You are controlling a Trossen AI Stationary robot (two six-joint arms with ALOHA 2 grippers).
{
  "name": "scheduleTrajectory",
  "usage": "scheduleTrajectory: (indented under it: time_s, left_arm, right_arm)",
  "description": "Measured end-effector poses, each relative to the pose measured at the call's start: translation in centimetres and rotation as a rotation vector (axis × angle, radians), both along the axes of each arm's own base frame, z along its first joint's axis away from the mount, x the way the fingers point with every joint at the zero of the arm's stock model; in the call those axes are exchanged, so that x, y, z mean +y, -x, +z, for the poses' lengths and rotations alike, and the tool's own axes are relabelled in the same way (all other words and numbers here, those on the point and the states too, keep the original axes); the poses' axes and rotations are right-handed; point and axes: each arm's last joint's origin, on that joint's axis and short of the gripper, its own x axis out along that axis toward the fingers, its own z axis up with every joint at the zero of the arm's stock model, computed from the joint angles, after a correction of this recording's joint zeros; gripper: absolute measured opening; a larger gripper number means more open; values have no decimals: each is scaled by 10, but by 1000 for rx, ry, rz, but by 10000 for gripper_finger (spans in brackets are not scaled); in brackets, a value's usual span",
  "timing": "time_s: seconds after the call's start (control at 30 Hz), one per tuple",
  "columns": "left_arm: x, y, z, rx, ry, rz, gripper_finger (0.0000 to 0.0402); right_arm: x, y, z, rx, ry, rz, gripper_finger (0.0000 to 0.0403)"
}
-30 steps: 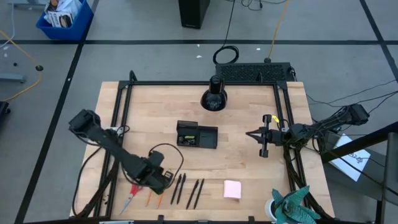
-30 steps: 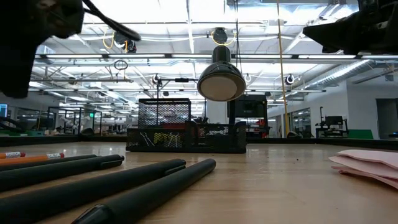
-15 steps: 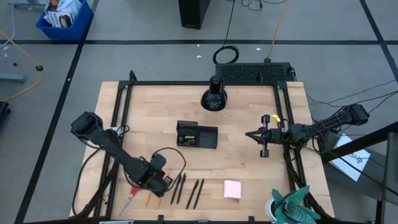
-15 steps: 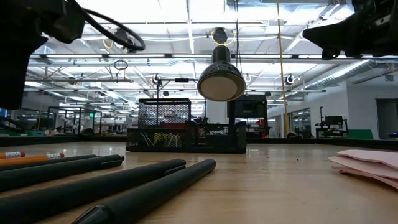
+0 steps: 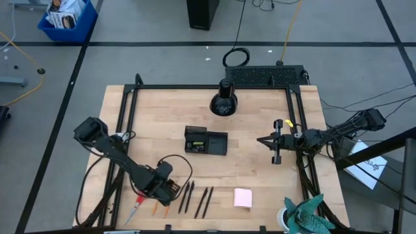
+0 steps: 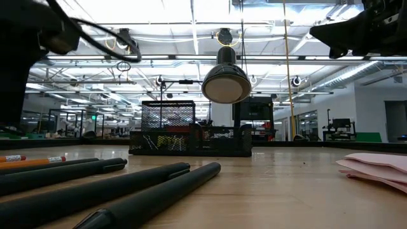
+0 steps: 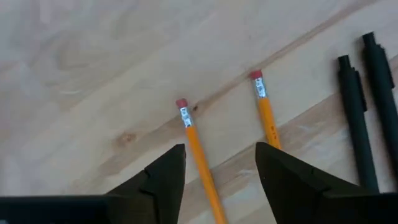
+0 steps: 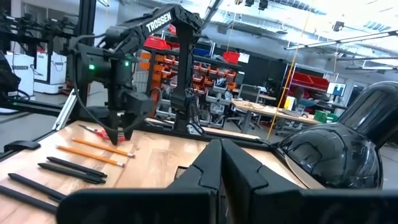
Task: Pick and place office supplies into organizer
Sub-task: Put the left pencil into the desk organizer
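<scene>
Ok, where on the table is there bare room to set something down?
Bare wood lies between the organizer and the right gripper, and left of the lamp. The front edge is crowded: scissors, pencils, pens, pad and left gripper.

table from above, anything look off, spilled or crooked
Nothing stands out. The pens, pencils and scissors lie loose in a rough row at the near edge, the pink sticky pad flat beside them. The organizer sits upright mid-table. The left tool straddles one pencil, open.
</scene>
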Motion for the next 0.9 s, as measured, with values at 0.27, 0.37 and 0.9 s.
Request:
scheduleTrajectory:
  time_s: [0.27, 0.37, 0.9]
  left_arm:
    - [4, 8, -22, 23, 56, 6, 176]
    - [6, 9, -30, 13, 69, 10, 170]
    - [15, 17, -49, 5, 107, 22, 133]
  right_arm:
    - [0, 0, 0, 5, 4, 0, 4]
    - [0, 0, 0, 5, 3, 0, 4]
    - [0, 0, -1, 7, -14, 3, 4]
